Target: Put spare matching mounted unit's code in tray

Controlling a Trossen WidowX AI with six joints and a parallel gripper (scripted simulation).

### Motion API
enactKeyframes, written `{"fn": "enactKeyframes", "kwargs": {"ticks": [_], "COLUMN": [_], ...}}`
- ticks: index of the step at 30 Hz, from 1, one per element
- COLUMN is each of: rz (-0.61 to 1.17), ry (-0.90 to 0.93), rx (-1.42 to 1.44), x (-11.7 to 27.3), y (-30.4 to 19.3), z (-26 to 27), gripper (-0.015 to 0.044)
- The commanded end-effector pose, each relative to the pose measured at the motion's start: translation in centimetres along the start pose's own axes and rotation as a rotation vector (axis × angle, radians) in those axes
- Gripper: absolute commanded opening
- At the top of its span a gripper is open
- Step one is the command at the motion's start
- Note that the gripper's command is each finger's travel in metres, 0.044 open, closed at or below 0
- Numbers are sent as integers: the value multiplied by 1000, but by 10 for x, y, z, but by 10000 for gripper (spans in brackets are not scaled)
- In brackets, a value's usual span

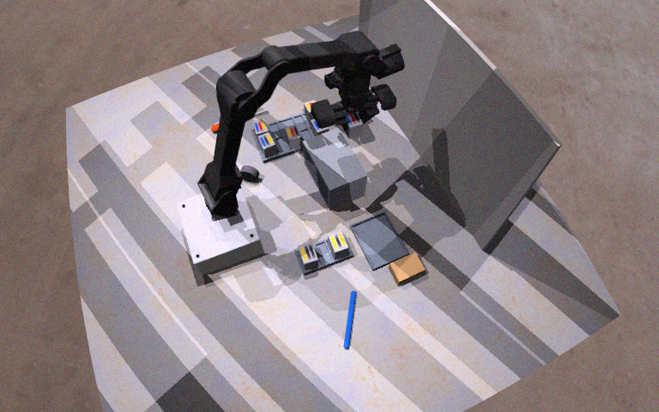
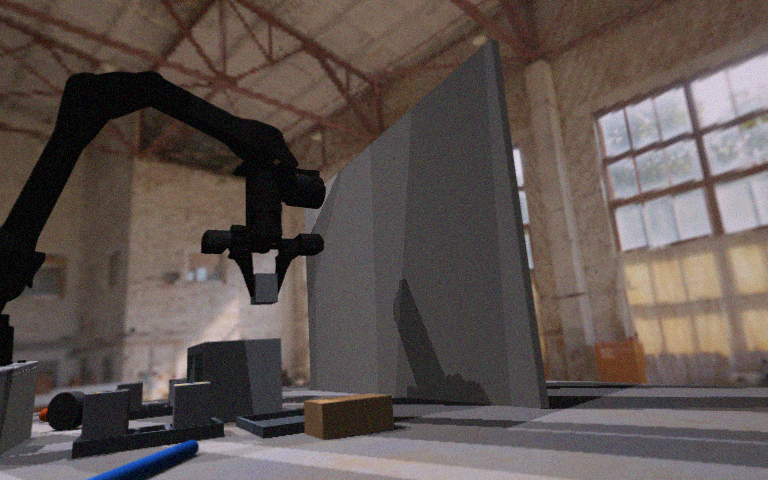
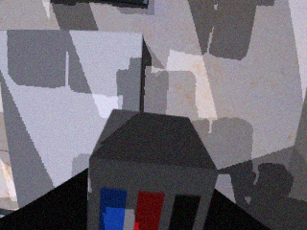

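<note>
Over the far rack, gripper (image 2: 264, 278) clamped on spare (image 2: 265, 287) w/ blue-red-black stripes, held high. Tray (image 1: 379, 239) sits well apart, toward the near side past the grey block (image 1: 335, 170). Needs a long carry that way, then release.

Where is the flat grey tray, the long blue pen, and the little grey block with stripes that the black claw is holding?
Flat grey tray (image 1: 379, 239): top view, its floor.
Long blue pen (image 1: 349, 319): top view, mid-shaft.
Little grey striped block (image 2: 264, 288): exterior view, its side face, clamped in the black claw (image 2: 265, 283).
</note>
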State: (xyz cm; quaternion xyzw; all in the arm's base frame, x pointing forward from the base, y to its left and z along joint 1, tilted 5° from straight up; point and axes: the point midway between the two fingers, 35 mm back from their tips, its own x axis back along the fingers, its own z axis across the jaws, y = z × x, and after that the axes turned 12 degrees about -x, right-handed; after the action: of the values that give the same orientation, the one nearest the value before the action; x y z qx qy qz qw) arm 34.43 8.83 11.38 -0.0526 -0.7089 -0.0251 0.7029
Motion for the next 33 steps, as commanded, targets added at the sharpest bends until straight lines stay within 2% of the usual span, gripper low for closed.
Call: {"fn": "enactKeyframes", "kwargs": {"ticks": [1,17,33], "rz": [6,27,50], "ry": [-9,-15,-10], "rx": [6,22,37], "x": [3,6,9], "y": [-28,-129,-225], "z": [-14,-37,-33], "gripper": [0,0,0]}}
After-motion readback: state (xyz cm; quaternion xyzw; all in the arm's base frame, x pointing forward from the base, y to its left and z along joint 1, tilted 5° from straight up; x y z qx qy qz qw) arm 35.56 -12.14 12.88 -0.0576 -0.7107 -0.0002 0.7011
